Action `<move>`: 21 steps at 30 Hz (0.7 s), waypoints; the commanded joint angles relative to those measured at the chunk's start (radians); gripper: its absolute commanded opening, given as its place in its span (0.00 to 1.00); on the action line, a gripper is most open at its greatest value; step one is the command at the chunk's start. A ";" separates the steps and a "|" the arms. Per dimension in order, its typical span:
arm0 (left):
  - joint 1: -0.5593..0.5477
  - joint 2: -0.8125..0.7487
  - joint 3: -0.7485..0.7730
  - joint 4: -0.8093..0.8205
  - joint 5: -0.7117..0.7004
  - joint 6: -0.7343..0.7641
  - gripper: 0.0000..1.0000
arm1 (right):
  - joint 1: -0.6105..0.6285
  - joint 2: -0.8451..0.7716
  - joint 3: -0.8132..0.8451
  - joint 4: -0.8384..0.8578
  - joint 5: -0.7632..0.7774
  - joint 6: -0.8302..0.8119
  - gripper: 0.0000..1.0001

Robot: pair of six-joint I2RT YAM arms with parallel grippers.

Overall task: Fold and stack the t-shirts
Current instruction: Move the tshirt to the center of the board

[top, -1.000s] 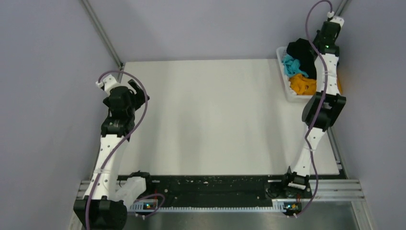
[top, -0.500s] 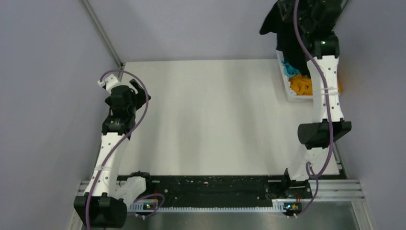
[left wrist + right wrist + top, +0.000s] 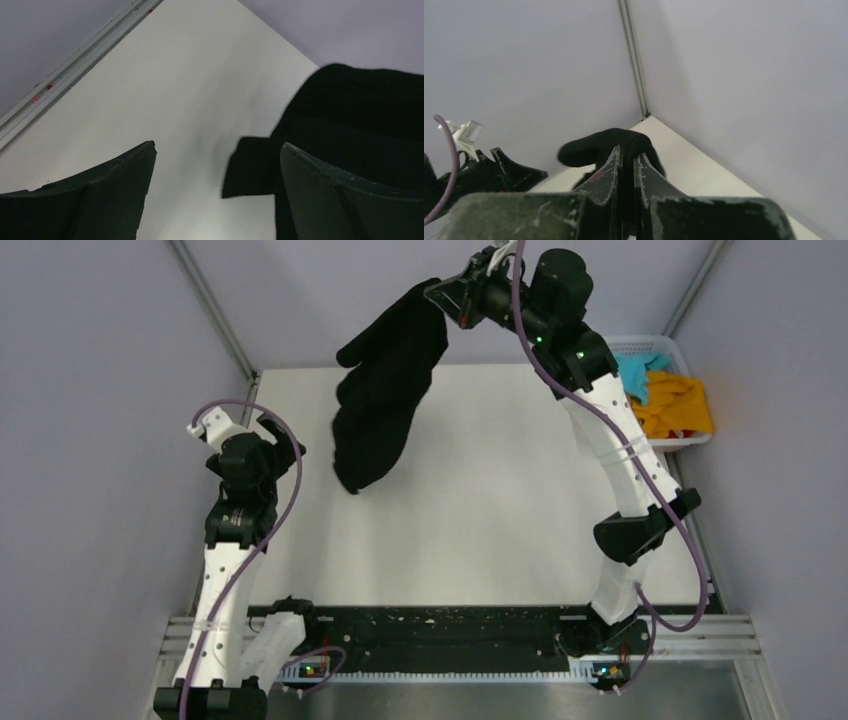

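The black t-shirt (image 3: 385, 390) hangs in the air over the back left of the white table (image 3: 480, 510), its lower end near the surface. My right gripper (image 3: 450, 295) is shut on its top edge, high at the back. In the right wrist view the black t-shirt (image 3: 596, 145) bulges past the two closed fingers of the right gripper (image 3: 628, 152). The left gripper (image 3: 283, 430) stands open at the table's left, just left of the hanging cloth. Its wrist view shows the left gripper (image 3: 217, 150) open, with the black t-shirt (image 3: 360, 115) at right. The turquoise t-shirt (image 3: 633, 375) and the orange-yellow t-shirt (image 3: 675, 405) lie in the basket.
The white lattice basket (image 3: 640, 345) sits at the table's back right corner. Grey walls enclose the table, with metal rails (image 3: 215, 310) running up the left side and the back corners. The arms' bases stand on the black strip (image 3: 440, 625) at the near edge.
My right arm lifted the black t-shirt out of the basket and swung it left, over the back of the table. The left arm shifted only slightly.
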 commanded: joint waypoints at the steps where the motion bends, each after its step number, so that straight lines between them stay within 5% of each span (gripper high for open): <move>1: 0.003 -0.041 -0.006 -0.025 -0.058 -0.032 0.99 | 0.000 -0.072 -0.091 0.056 0.173 0.032 0.00; 6: 0.003 -0.048 -0.017 -0.088 -0.094 -0.071 0.99 | -0.036 -0.283 -0.664 0.101 0.379 0.078 0.06; 9: 0.003 -0.035 -0.034 -0.112 -0.096 -0.088 0.99 | -0.109 -0.372 -0.981 0.127 0.463 0.121 0.48; 13: 0.003 0.022 -0.053 -0.143 -0.062 -0.114 0.99 | -0.203 -0.428 -1.136 0.054 0.631 0.190 0.92; 16: 0.002 0.091 -0.071 -0.137 -0.009 -0.130 0.99 | -0.204 -0.482 -1.196 0.069 0.695 0.139 0.98; 21: 0.003 0.239 -0.068 -0.090 0.047 -0.129 0.99 | -0.203 -0.509 -1.281 0.142 0.528 0.053 0.99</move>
